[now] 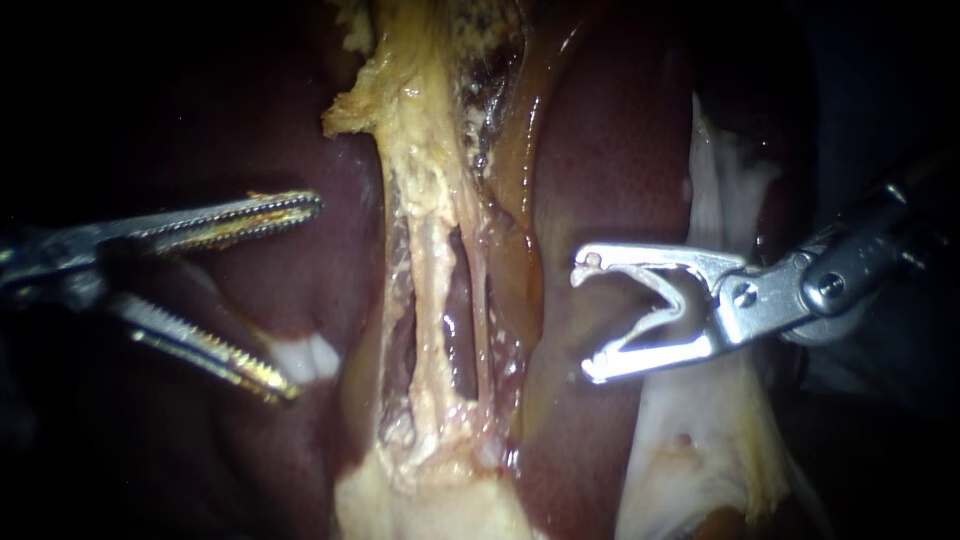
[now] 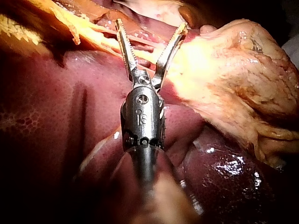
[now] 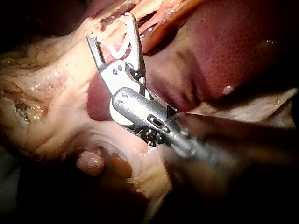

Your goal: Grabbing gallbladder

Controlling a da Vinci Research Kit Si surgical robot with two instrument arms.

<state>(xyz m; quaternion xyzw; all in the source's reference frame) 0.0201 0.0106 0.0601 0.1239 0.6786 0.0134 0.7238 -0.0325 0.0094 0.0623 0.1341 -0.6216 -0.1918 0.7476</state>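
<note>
Your left instrument [image 1: 304,298] hangs left of the central strip of yellowish tissue [image 1: 440,290], clear of it, its toothed hand spread wide and holding nothing. Your right instrument [image 1: 585,322] sits just right of that strip, over the dark liver [image 1: 610,150], its hand also agape but holding a pale V-shaped clip. The pale gallbladder [image 1: 430,505] lies at the strip's lower end, touched by neither.

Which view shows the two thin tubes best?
The endoscope view: both tubes show full length, with gaps between. The left wrist view shows short stretches beyond the left instrument; the right wrist view, barely an end.
</note>
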